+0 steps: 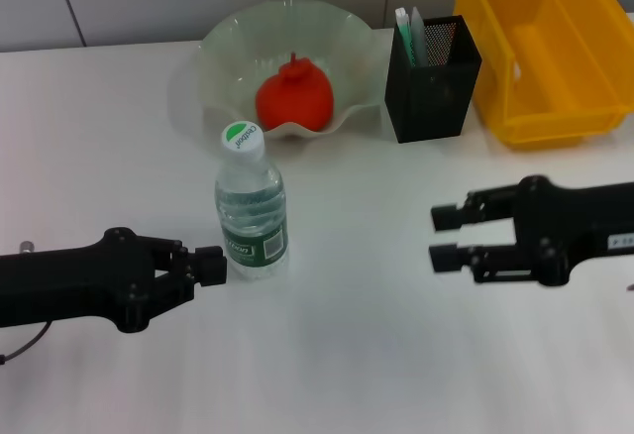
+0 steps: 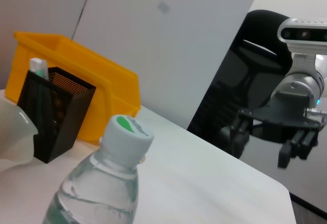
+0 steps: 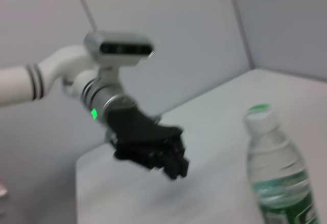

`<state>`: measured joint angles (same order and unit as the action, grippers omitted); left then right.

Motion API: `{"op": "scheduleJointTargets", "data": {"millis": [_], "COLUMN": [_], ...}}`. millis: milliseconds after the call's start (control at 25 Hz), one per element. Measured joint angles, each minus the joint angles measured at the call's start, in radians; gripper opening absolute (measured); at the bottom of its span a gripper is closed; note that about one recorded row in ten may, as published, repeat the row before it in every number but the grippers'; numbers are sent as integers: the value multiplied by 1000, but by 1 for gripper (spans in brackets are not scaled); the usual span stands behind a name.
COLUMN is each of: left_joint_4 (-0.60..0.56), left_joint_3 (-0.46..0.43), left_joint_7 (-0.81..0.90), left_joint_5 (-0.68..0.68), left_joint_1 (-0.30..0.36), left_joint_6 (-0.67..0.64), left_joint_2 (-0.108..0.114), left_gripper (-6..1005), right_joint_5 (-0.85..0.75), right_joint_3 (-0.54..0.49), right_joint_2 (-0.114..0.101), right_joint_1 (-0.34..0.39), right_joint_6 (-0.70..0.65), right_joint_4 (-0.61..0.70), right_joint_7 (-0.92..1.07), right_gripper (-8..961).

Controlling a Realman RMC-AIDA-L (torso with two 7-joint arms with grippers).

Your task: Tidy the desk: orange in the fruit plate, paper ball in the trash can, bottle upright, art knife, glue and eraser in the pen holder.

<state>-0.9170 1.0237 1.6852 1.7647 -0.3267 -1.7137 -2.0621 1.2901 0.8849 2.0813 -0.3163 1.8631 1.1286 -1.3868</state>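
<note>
On the desk, largest first:
Trash can (image 1: 555, 77): far right corner, beside the pen holder (image 1: 433, 82).
Fruit plate (image 1: 223, 53): at the back, holding the orange (image 1: 293, 97).
Bottle (image 1: 251, 211): upright, in front of the plate.
Left gripper (image 1: 210, 266): fingers closed together, empty, just beside the bottle.
Right gripper (image 1: 446, 237): fingers parted, empty, well apart from the bottle.

bottle (image 2: 104, 183): upright, bottom centre, white cap
pen holder (image 2: 53, 112): left, before trash can (image 2: 87, 88)
right gripper (image 2: 295, 150): right, fingers apart
</note>
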Motion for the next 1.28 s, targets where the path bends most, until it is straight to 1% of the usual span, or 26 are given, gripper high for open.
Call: {"op": "scheduleJointTargets", "data": {"millis": [80, 160, 280, 520, 600, 800, 960, 1080, 1280], "left_joint_4": [0, -12, -32, -35, -36, -36, -43, -43, -44], "left_joint_3": [0, -6, -11, -11, -14, -31, -34, -33, -32], "left_joint_7": [0, 19, 41, 54, 59, 65, 66, 67, 68], "left_joint_5": [0, 0, 0, 0, 0, 0, 0, 0, 0], "left_joint_1": [0, 2, 3, 5, 6, 6, 6, 6, 5], "left_joint_6": [0, 0, 3, 5, 7, 10, 13, 17, 19], "left_joint_2": [0, 1, -1, -1, -2, -3, -3, -4, -4], "left_gripper": [105, 105, 172, 305, 366, 561, 762, 799, 799], "right_joint_5": [2, 4, 5, 15, 17, 18, 19, 20, 20], "right_joint_3": [-11, -23, -30, -47, -34, -8, -2, 7, 14], "right_joint_2": [0, -1, 0, 3, 4, 6, 6, 6, 6], "right_joint_1": [-1, -3, -4, -3, 0, 4, 5, 5, 5], "right_joint_6": [1, 1, 0, -1, 1, 3, 3, 4, 3], "right_joint_4": [0, 3, 9, 13, 13, 13, 12, 10, 12], "right_joint_7": [6, 14, 15, 11, 12, 15, 17, 19, 23], "right_gripper": [343, 424, 545, 766, 817, 817, 818, 818, 818]}}
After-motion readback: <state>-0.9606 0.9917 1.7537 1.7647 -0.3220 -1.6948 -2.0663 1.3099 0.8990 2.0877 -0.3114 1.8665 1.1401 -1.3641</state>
